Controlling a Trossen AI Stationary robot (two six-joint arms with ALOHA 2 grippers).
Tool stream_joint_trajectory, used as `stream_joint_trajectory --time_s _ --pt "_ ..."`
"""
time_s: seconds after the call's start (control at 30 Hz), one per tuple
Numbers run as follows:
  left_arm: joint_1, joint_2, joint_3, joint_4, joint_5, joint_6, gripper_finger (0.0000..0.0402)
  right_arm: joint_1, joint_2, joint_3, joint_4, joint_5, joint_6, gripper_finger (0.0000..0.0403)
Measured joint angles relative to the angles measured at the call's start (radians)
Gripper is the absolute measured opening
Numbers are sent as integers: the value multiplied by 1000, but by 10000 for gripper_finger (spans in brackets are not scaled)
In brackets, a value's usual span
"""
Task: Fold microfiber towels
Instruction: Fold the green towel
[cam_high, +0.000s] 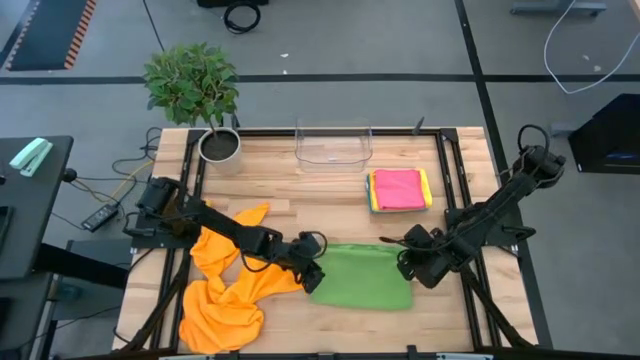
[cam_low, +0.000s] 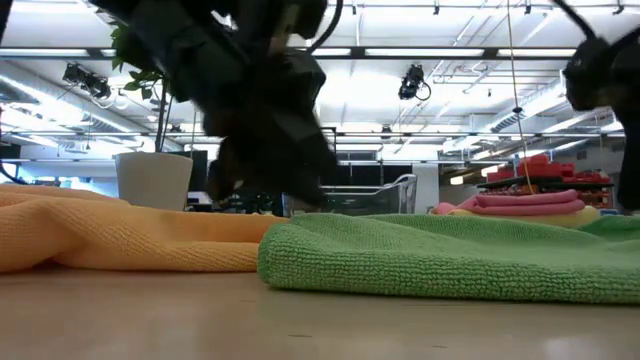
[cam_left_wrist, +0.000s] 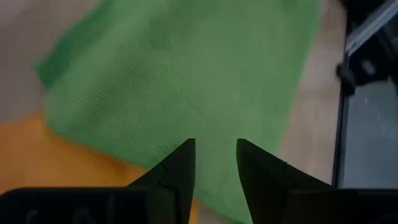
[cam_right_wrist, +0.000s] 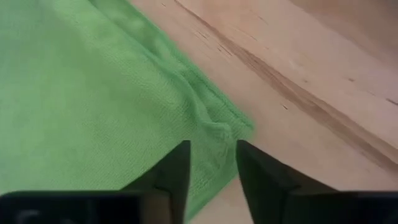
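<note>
Both grippers hang at the ends of a folded green towel on the table.
The table (cam_high: 330, 195) holds crumpled orange towels (cam_high: 225, 290) at near left, the green towel (cam_high: 365, 277) centre-near. Left gripper (cam_left_wrist: 215, 163) and right gripper (cam_right_wrist: 212, 163) show narrow gaps, holding nothing. The pink-topped stack (cam_high: 398, 189) sits far right.

We see a wooden table (cam_high: 330, 195) carrying a green towel (cam_high: 365, 277) near, orange towels (cam_high: 228, 290) left, a folded stack (cam_high: 400, 190), a clear bin (cam_high: 333, 145) and a potted plant (cam_high: 205, 100) far.
</note>
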Motion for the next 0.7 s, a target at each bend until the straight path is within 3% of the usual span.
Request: stream_joint_trajectory --time_s 0.13,0.27,0.37,0.53,0.7 --pt "-32 17 0 2 -1 1 116 -2 -10 -49 81 -2 -3 187" --pt "-48 50 0 7 -3 -29 108 -2 -16 -71 133 -1 2 189" --pt "-60 87 0 22 -7 -63 104 -2 -16 -73 129 11 4 141" --pt "-80 117 4 53 -13 -104 97 -1 -16 -73 124 40 2 19" --pt "-81 118 3 60 -19 -105 90 1 -36 -73 101 54 39 8"
